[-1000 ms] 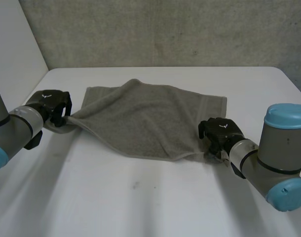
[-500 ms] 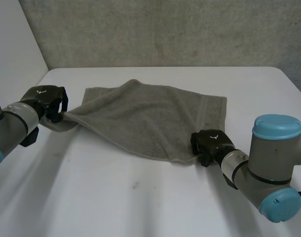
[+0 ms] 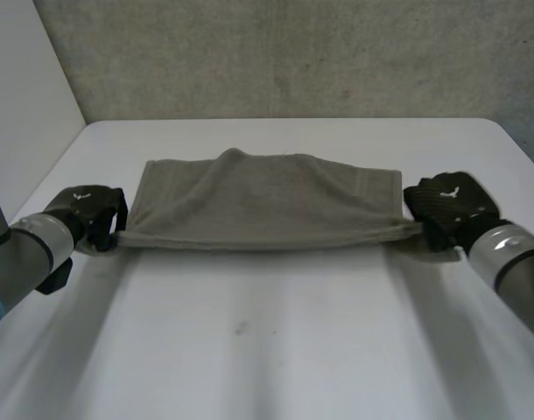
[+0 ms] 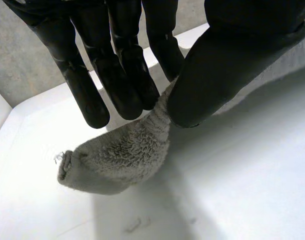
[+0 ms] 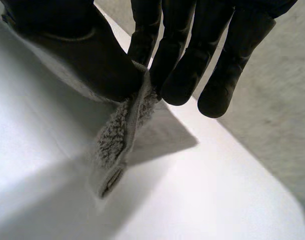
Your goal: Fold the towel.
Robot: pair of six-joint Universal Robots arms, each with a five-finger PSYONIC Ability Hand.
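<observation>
A grey towel (image 3: 263, 206) hangs stretched between my two hands above the white table (image 3: 267, 350), its near edge pulled taut and its far part resting on the table. My left hand (image 3: 90, 213) pinches the towel's near left corner (image 4: 117, 160) between thumb and fingers (image 4: 125, 75). At the opposite end my right hand (image 3: 446, 206) is shut on the near right corner (image 5: 120, 140), which pokes out below the thumb and fingers (image 5: 182, 75).
A grey wall (image 3: 293, 52) runs behind the table's far edge, and a white panel (image 3: 22, 105) stands at the left. The table's near half lies bare in front of the towel.
My right hand closed on the near right corner and carried it up and to the right. The towel's near edge went from slanted and slack to straight and taut.
</observation>
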